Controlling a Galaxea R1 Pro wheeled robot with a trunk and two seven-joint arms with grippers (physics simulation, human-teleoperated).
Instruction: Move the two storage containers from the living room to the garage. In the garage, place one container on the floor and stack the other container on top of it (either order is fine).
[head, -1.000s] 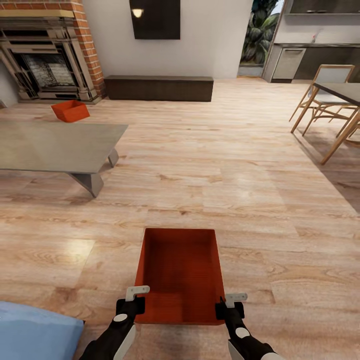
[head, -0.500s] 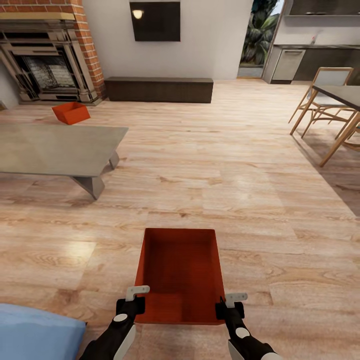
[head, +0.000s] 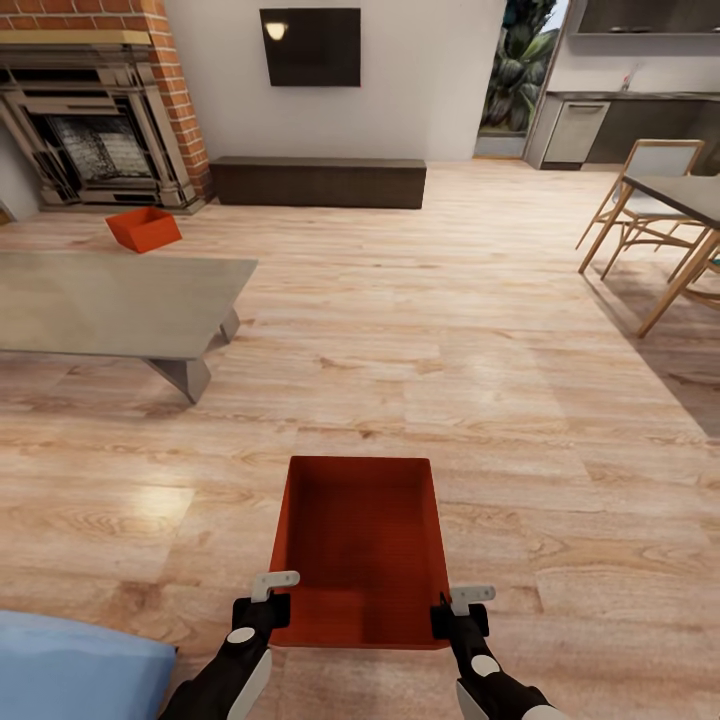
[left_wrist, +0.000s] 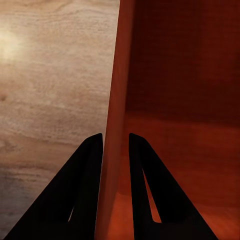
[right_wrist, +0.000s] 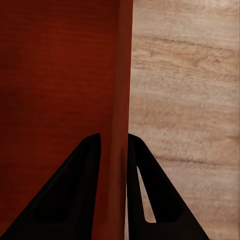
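Floorboards of light wood plank (head: 400, 330) spread across nearly the whole head view, running from the bottom edge up to a white back wall. At the upper left stands the red brick fireplace with its dark metal surround (head: 95, 140), and beside it, along the wall at upper centre, sits a long dark low bench (head: 318, 181) under a black wall-mounted screen (head: 310, 46). A low grey table with a slanted leg (head: 110, 300) takes up the left middle of the frame. At the right edge are a dark-topped dining table on wooden legs (head: 680, 210) and a light wooden chair (head: 645, 185).

One red-orange rectangular storage container (head: 360, 550) fills the lower centre, open side up, held between my two arms just above the planks. My left gripper (head: 262, 605) is clamped on its left wall at the near corner; in the left wrist view (left_wrist: 116, 145) the two dark fingers pinch that thin red wall, one inside the bin and one outside. My right gripper (head: 458, 615) grips the right wall the same way, and the right wrist view (right_wrist: 114, 145) shows its fingers closed on either face of the wall.

The second red-orange container (head: 143, 228) rests on the floor at upper left, beyond the grey table and near the fireplace hearth, turned slightly askew.
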